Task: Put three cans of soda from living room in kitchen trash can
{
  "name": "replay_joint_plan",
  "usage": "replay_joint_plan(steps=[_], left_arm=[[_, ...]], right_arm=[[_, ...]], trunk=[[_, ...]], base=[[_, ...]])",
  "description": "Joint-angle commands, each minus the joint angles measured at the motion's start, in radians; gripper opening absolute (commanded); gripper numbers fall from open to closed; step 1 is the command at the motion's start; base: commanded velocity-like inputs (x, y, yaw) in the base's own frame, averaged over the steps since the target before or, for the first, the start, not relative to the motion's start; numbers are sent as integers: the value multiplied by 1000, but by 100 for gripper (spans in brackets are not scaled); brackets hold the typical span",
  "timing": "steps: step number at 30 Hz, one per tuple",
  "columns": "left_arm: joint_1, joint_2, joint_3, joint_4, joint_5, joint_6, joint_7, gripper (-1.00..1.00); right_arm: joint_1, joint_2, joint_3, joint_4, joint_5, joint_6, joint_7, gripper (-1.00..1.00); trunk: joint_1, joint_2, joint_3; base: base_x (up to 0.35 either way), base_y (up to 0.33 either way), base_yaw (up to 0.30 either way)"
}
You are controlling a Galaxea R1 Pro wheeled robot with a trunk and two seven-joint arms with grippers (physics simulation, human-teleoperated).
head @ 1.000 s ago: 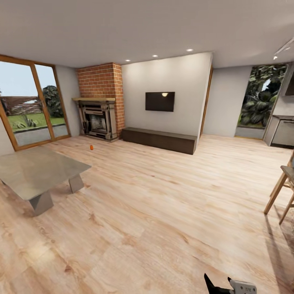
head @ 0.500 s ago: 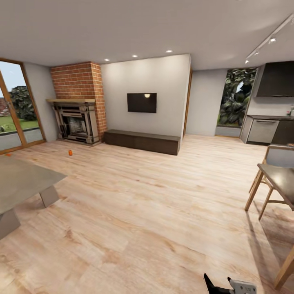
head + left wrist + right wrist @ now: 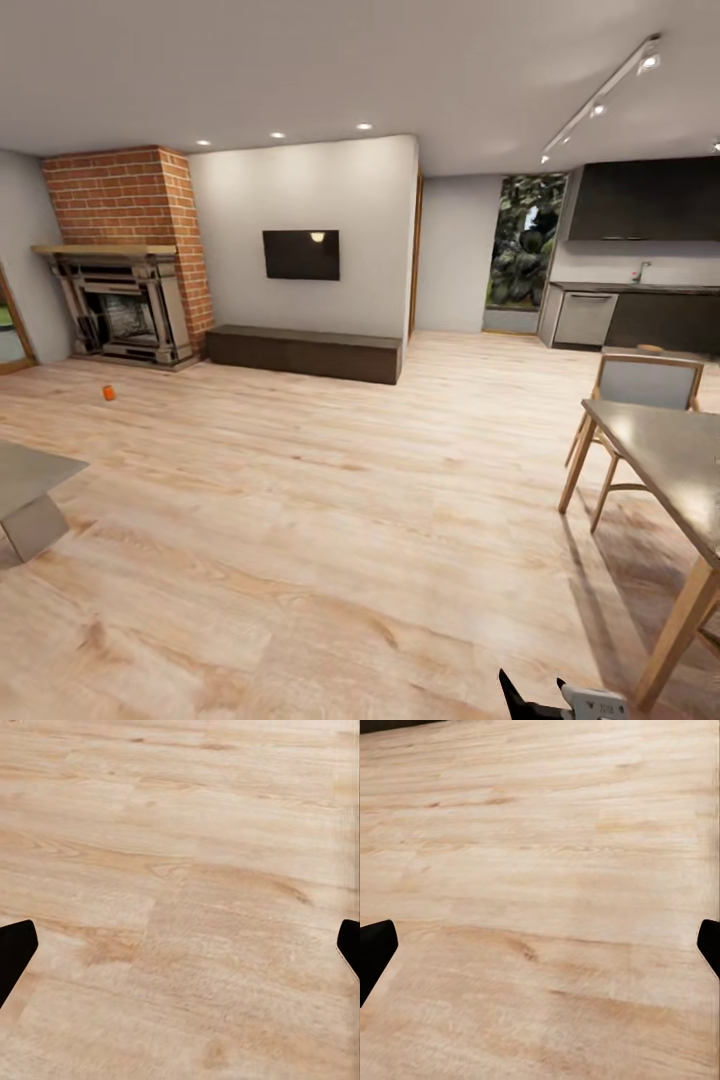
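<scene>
One orange can of soda (image 3: 108, 393) stands on the light wood floor far off at the left, in front of the brick fireplace (image 3: 122, 255). The other cans are out of view, and the tash can's top rim just shows behind the chair at the right. The kitchen (image 3: 640, 300), with dark cabinet fronts, lies at the far right. In the left wrist view my left gripper (image 3: 180, 952) is open over bare floor, with its dark fingertips (image 3: 15, 952) at the picture's edges. My right gripper (image 3: 540, 952) is open the same way and holds nothing. Part of it (image 3: 545, 700) pokes in at the head view's bottom edge.
A grey coffee table corner (image 3: 30, 490) sits at the left. A wood-legged dining table (image 3: 670, 470) and a chair (image 3: 640, 385) stand at the right. A long dark bench (image 3: 305, 352) runs along the wall under the TV (image 3: 301, 254). Open floor stretches between them.
The camera has turned right, so the whole picture slid left. The glass doors and most of the coffee table left the view, and the dining table and kitchen came in. The grippers kept their pose.
</scene>
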Motion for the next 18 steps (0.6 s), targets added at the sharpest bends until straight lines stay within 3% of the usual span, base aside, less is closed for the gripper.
replay_joint_plan(steps=[1,18], left_arm=[[0,0,0,0,0,0,0,100],[0,0,0,0,0,0,0,100]], right_arm=[[0,0,0,0,1,0,0,100],[0,-3,0,0,-2,0,1,100]], trunk=[[0,0,1],[0,0,10]], base=[[323,11,-249],[324,63,-248]])
